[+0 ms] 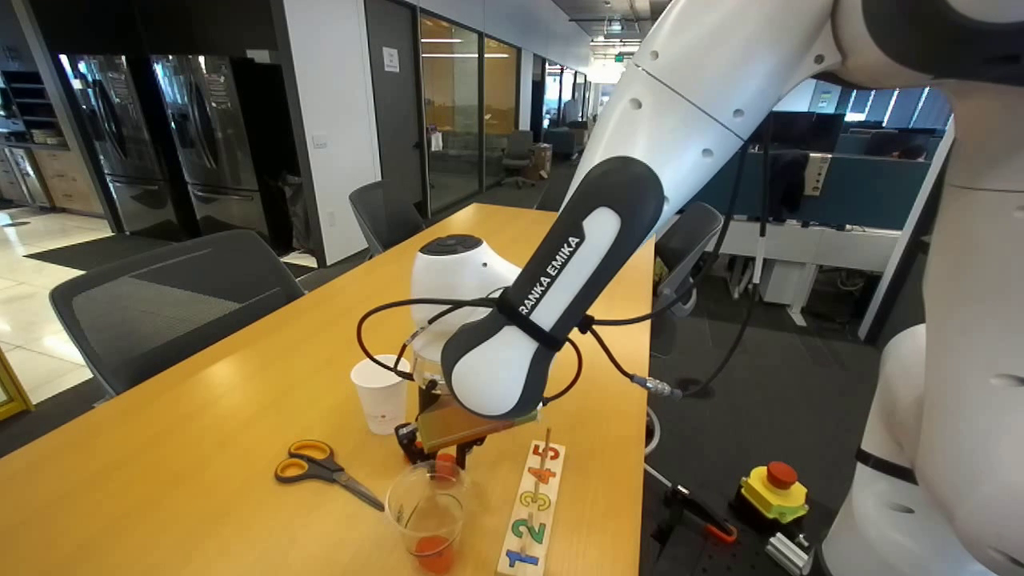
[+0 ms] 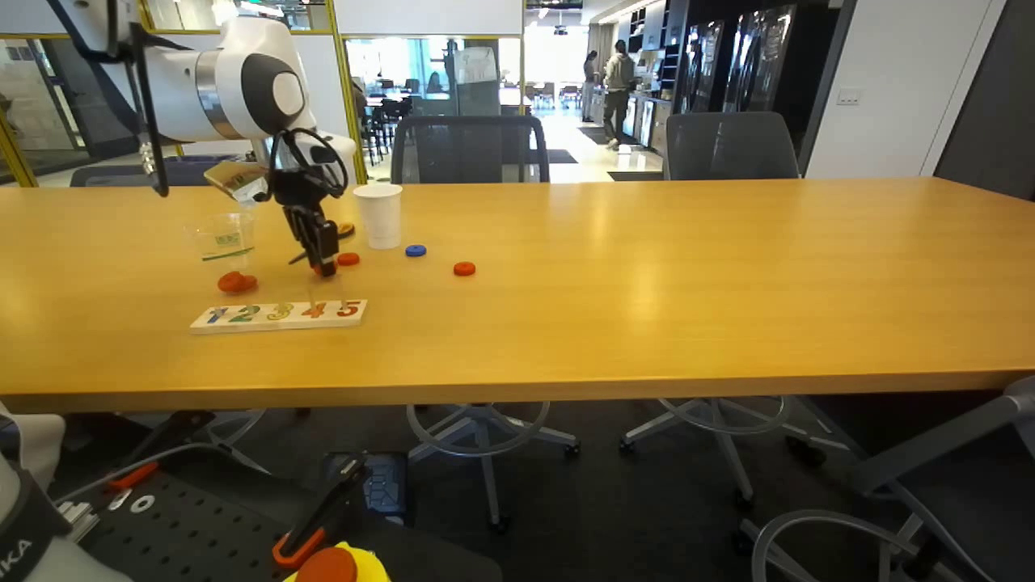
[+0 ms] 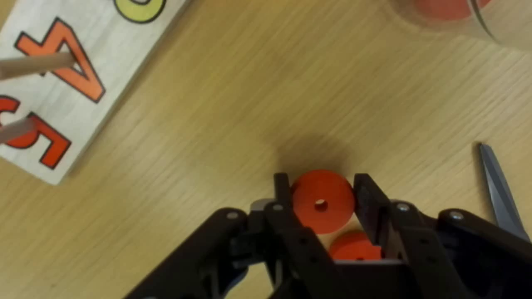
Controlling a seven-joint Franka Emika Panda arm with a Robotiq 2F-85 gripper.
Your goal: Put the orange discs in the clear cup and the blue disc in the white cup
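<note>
Wrist view | gripper (image 3: 320, 186) clamped on orange disc (image 3: 330, 197) | we judge: pick-up step | next we'd lift toward clear cup (image 3: 507, 23)

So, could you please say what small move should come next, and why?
I would probably lift the gripper straight up: in the wrist view it is closed on an orange disc, another orange disc close by might be nudged by a sideways move, and the clear cup opens upward, so height is needed.
</note>
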